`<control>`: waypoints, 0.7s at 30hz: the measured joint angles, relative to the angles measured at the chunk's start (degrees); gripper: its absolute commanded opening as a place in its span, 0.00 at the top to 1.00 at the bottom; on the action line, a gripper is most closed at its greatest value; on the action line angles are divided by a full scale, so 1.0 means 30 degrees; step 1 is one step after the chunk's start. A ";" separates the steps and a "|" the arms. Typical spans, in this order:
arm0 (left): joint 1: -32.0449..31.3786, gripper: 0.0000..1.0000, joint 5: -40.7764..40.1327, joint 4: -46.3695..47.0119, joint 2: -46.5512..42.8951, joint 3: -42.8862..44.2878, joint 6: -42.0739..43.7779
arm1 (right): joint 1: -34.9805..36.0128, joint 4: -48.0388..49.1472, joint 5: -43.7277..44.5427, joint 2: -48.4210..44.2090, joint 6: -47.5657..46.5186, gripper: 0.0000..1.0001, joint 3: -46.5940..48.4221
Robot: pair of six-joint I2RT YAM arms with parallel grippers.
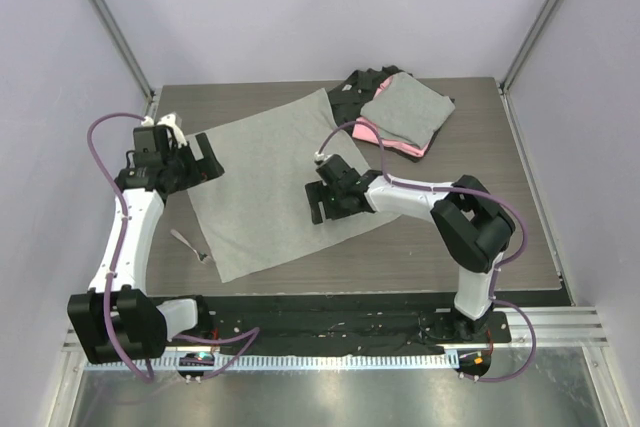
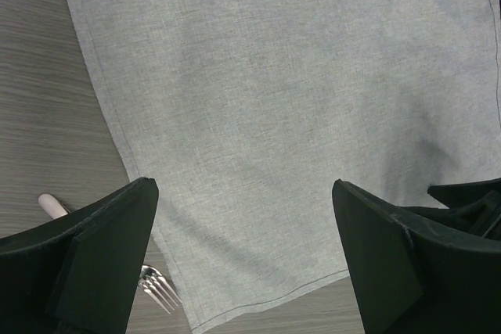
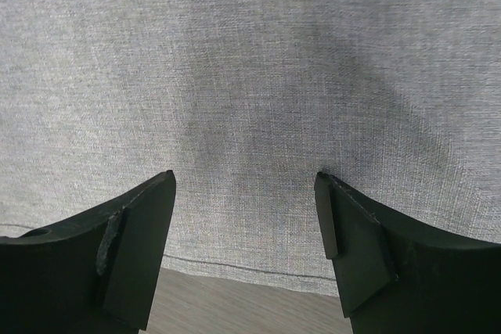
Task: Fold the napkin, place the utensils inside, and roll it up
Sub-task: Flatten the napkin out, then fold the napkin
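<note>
The light-grey napkin [image 1: 265,187] lies spread flat on the dark wood table [image 1: 520,217]. My left gripper [image 1: 200,162] hovers over its left corner, open and empty; the left wrist view shows the napkin [image 2: 297,115] between the wide-apart jaws [image 2: 241,189]. A silver fork [image 1: 188,245] lies on the table just off the napkin's left edge, with its tines [image 2: 160,287] in the left wrist view. My right gripper [image 1: 318,199] is open and empty, low over the napkin's right part [image 3: 250,76], jaw tips inside the hem.
A stack of folded grey, pink and black cloths [image 1: 400,112] sits at the back right. Frame posts stand at the back corners. A metal rail [image 1: 330,332] runs along the near edge.
</note>
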 measured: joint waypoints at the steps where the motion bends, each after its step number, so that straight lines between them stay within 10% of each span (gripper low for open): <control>1: 0.0000 0.01 -0.0029 0.0007 -0.0080 -0.0022 0.0051 | -0.0138 0.0153 0.0007 -0.0066 -0.0007 0.20 -0.0109; 14: -0.0080 0.00 -0.0474 0.0044 -0.0233 -0.0226 0.0197 | -0.3111 0.0510 0.0306 -0.1137 -0.1333 0.22 -0.1479; 21: -0.0131 0.00 -0.0954 -0.0007 -0.0204 -0.0226 0.0226 | -0.0022 -0.1683 0.1508 -0.1902 -0.3679 0.24 -0.0379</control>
